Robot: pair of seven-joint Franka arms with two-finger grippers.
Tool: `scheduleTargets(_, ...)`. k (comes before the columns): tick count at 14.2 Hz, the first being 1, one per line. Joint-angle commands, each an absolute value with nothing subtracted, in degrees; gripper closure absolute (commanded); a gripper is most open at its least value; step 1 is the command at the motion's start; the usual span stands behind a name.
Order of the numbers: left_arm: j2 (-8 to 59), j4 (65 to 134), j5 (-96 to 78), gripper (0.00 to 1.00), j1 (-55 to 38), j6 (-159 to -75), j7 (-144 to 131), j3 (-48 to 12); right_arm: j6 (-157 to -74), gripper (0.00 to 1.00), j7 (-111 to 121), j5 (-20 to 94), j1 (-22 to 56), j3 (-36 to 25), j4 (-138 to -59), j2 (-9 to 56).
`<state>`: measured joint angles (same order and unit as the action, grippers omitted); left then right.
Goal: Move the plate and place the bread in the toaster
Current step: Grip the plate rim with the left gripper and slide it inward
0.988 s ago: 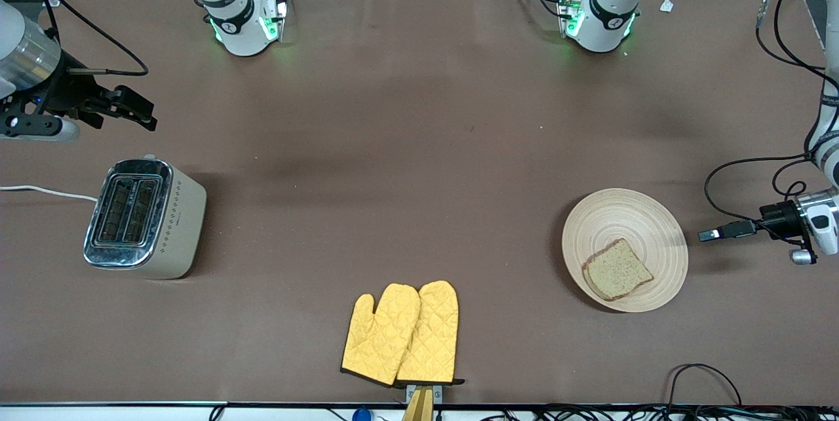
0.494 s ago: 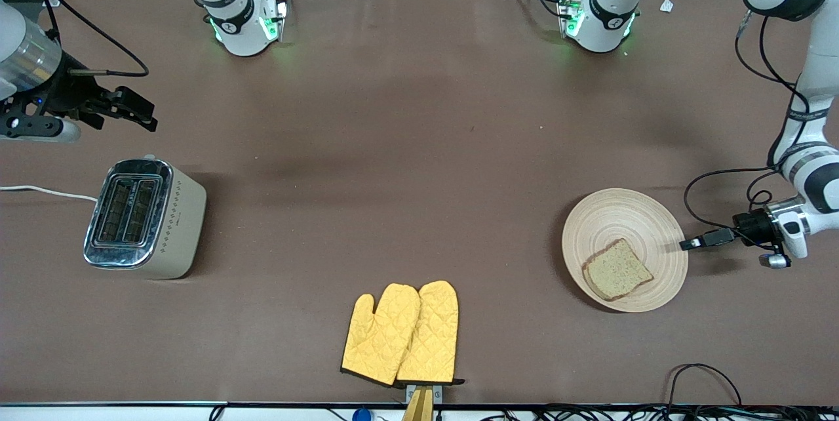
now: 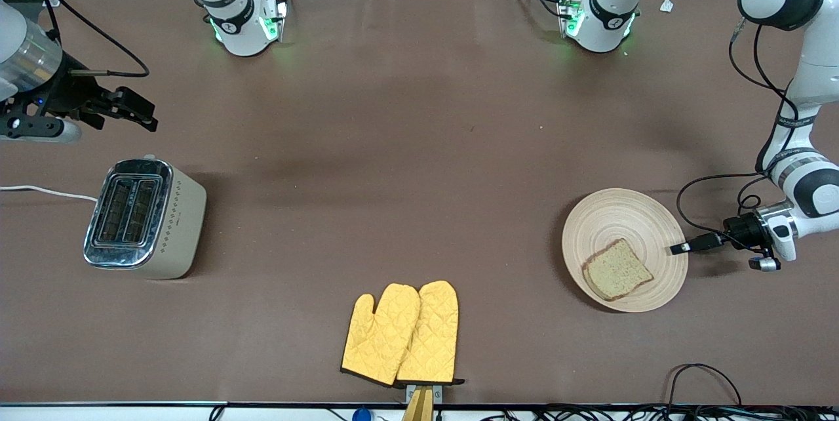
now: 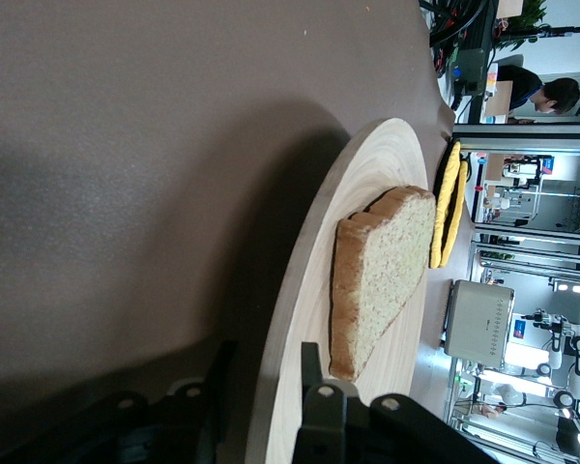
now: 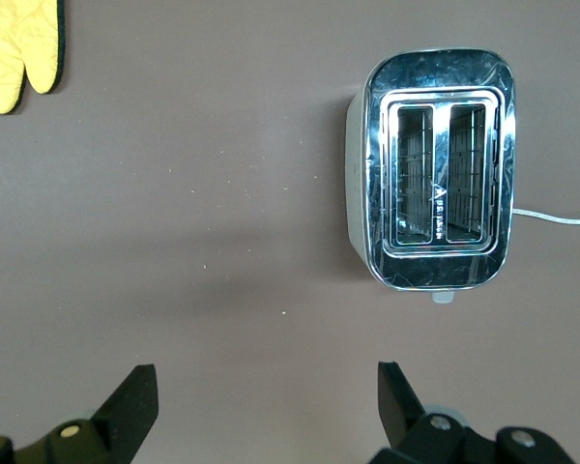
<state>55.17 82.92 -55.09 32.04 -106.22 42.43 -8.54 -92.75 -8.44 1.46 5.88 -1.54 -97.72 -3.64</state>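
Note:
The light wooden plate [image 3: 616, 218] lies toward the left arm's end of the table, with the bread [image 3: 616, 270] flat on its part nearest the front camera. My left gripper [image 3: 678, 248] is low at the plate's rim and closing. In the left wrist view one finger is over the rim and one under it [image 4: 266, 358], with the plate [image 4: 387, 145] and the bread [image 4: 377, 271] close ahead. The cream toaster [image 3: 141, 218] stands at the right arm's end with both slots empty. My right gripper [image 3: 141, 116] hovers open and empty, with the toaster [image 5: 435, 208] in its view.
A pair of yellow oven mitts [image 3: 401, 332] lies near the table's front edge at the middle, nearer to the front camera than the plate and the toaster. The toaster's white cord [image 3: 46, 193] runs off the table's end. A black cable loop [image 3: 701, 375] lies at the front edge.
My left gripper has moved in toward the plate from the table's end, and its fingers now straddle the rim. The right arm, plate, bread and toaster have not moved.

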Motion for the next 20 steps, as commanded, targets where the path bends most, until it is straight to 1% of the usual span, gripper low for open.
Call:
scheduleTargets(1,56.2,81.6,-56.1,0.77,31.9,-106.3,43.4,-8.8,-93.5,0.0,-8.8,1.4,5.7,-1.3,-98.6,-4.0)
scheduleTargets(3,56.2,81.5,-56.0,0.85,31.9,-106.3,44.1,-9.0,-93.5,0.0,-8.8,1.5,5.7,-1.3,-98.5,-4.0)
scheduleTargets(5,56.1,80.7,-55.9,0.97,31.8,-106.3,44.1,-9.1,-93.5,0.0,-8.8,1.5,5.7,-1.3,-98.5,-4.0)
scheduleTargets(6,55.9,80.6,-55.8,0.99,31.8,-105.9,44.1,-9.1,-93.5,0.0,-8.8,1.5,5.7,-1.3,-98.5,-4.0)
scheduleTargets(7,55.6,80.5,-55.8,0.99,31.8,-105.7,44.1,-9.2,-93.5,0.0,-8.8,1.5,5.7,-1.3,-98.6,-4.0)
scheduleTargets(11,54.3,80.5,-51.8,1.0,32.4,-104.2,44.8,-15.1,-93.5,0.0,-8.8,1.6,5.7,-1.2,-98.5,-3.9)
scheduleTargets(16,52.3,81.1,-51.2,1.0,32.1,-101.0,44.0,-19.6,-93.5,0.0,-8.9,1.9,5.6,-1.3,-98.6,-3.8)
scheduleTargets(20,52.3,81.3,-51.9,1.0,27.8,-102.6,43.7,-20.7,-93.5,0.0,-9.3,4.4,6.0,-1.1,-98.5,-3.0)
